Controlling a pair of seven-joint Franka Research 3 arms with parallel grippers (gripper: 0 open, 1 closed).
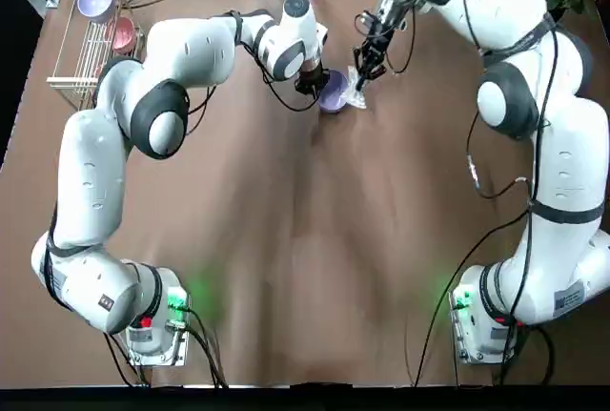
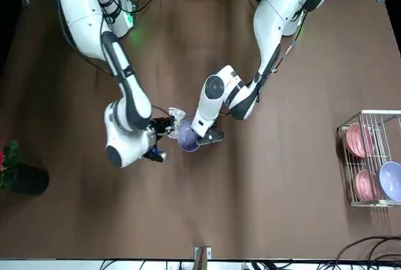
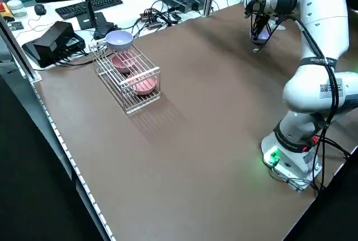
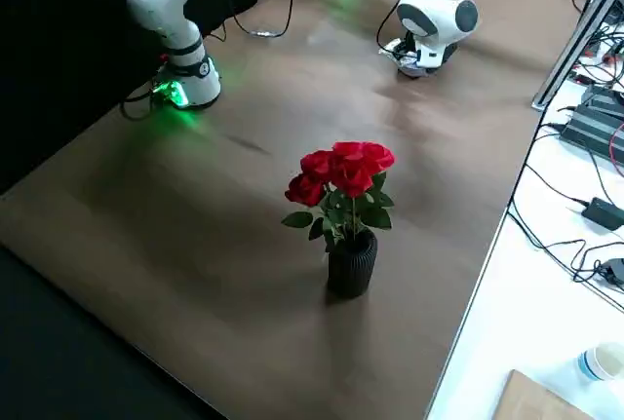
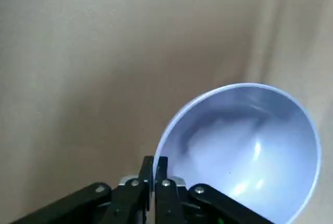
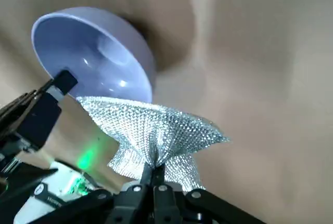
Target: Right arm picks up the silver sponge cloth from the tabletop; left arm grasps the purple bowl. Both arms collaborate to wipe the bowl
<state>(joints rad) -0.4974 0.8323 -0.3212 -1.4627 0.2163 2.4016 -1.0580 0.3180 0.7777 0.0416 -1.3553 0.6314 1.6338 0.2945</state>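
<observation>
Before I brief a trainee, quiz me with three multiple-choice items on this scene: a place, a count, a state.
1. Where is the left end effector?
A) at the purple bowl's rim
B) at the dish rack
C) by the roses

2. How many pink dishes does the rack hold?
A) none
B) two
C) five

3. The silver cloth is:
A) flat on the tabletop
B) inside the rack
C) pinched in the right end effector

1 A: its fingers straddle the rim.
2 B: the front view shows two.
3 C: the cloth bunches between its fingertips.
</observation>
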